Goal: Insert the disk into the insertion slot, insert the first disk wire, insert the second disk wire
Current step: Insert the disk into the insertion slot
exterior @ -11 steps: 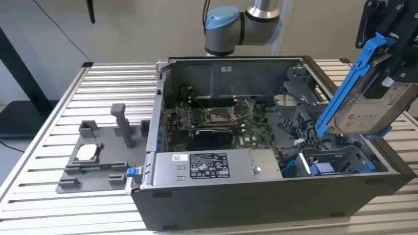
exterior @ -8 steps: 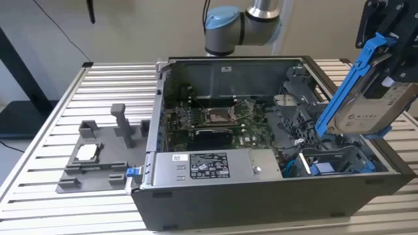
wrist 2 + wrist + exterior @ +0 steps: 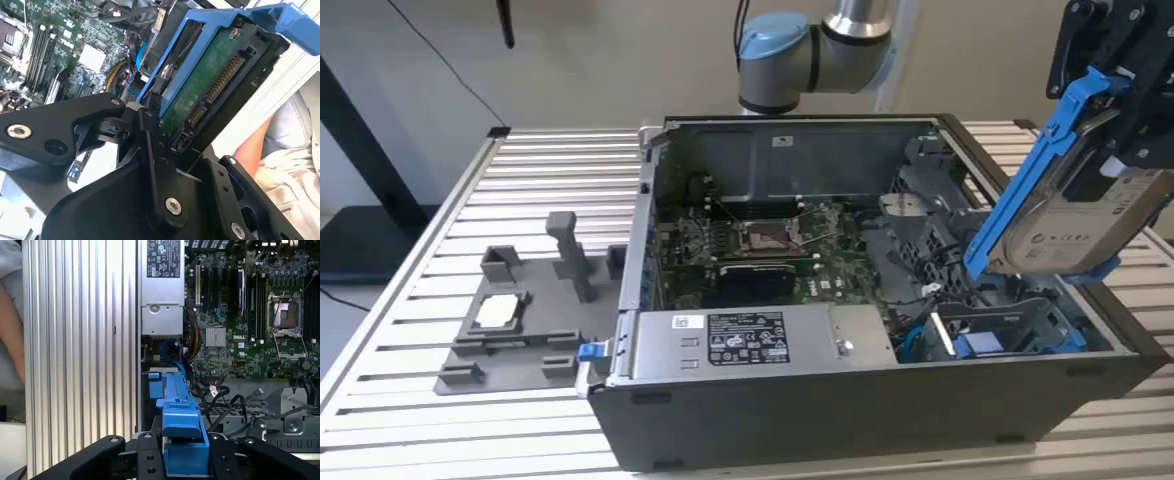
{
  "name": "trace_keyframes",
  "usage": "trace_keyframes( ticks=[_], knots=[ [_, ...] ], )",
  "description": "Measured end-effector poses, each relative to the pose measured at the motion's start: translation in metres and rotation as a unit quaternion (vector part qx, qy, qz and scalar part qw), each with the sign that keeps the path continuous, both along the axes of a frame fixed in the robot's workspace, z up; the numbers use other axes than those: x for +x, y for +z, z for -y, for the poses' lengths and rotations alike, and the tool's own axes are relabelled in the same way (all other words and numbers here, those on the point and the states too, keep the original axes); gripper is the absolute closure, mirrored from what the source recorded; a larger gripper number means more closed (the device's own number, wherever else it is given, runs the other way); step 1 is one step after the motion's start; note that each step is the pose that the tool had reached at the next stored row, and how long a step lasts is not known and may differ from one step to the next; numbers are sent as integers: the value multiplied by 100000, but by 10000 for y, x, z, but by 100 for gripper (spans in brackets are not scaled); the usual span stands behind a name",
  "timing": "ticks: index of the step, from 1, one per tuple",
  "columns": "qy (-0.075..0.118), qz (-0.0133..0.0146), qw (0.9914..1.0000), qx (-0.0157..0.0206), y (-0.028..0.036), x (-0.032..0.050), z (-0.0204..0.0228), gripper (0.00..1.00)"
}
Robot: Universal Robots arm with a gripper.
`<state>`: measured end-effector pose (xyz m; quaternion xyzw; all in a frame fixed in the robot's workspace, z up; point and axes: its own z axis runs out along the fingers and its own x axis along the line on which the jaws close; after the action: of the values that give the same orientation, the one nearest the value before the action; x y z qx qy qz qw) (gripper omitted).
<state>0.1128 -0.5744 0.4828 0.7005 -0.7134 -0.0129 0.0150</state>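
As the arm (image 3: 847, 35) hangs above the insertion slot (image 3: 1007, 330), its fingers (image 3: 150, 460) pinch the steeply tilted disk (image 3: 1074, 215).

disk (image 3: 1074, 215) tilted above insertion slot (image 3: 1014, 322), slot inside computer case (image 3: 854, 420)

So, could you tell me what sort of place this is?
Probably a robotics lab bench: an open computer case sits on a slatted metal table, a grey fixture lies beside it, and the gripper holds the disk above the case.

Silver-grey tubular robot arm (image 3: 843, 60), matt black angular pincer (image 3: 184, 447).
Pale blue round caps (image 3: 771, 40) cover its joints; silver screw heads (image 3: 173, 206) dot the pincer's plates.
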Motion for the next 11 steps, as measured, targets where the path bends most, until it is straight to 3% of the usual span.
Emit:
trace_keyframes(
  ticks=[4, 11],
  knots=[
    [-1, 0, 100000, -8, -13, 2, 2, 67],
    [84, -1, 100000, -10, -132, 14, 16, 67]
  ],
)
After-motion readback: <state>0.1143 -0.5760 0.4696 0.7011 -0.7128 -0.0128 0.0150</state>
